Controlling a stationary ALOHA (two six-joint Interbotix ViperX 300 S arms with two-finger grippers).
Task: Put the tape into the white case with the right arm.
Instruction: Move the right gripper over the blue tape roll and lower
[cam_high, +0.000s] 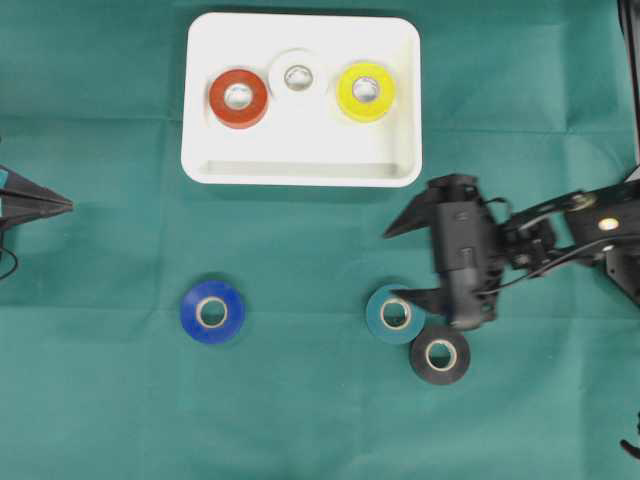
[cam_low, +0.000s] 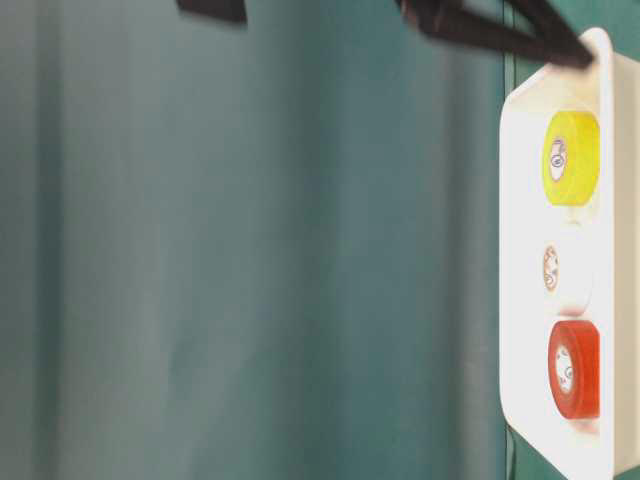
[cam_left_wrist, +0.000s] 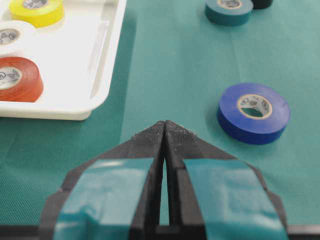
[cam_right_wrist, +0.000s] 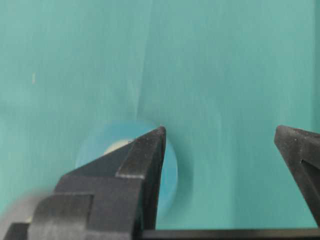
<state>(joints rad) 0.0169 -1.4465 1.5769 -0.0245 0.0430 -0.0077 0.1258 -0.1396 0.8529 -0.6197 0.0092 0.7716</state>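
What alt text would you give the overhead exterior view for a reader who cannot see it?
The right pincer, open, hangs over a teal tape roll that touches a black tape roll on green cloth. A blue tape roll lies apart to the left. The white case above holds red, white and yellow rolls; the left pincer sits shut at the left edge.

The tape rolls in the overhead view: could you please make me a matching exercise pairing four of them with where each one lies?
Things:
1. red tape roll
2. yellow tape roll
3. blue tape roll
4. black tape roll

Places:
A. alone on the green cloth, lower left
B. in the white case, right end
C. on the cloth, touching the teal tape roll
D. in the white case, left end

Pairs: 1-D, 2-B, 3-A, 4-C
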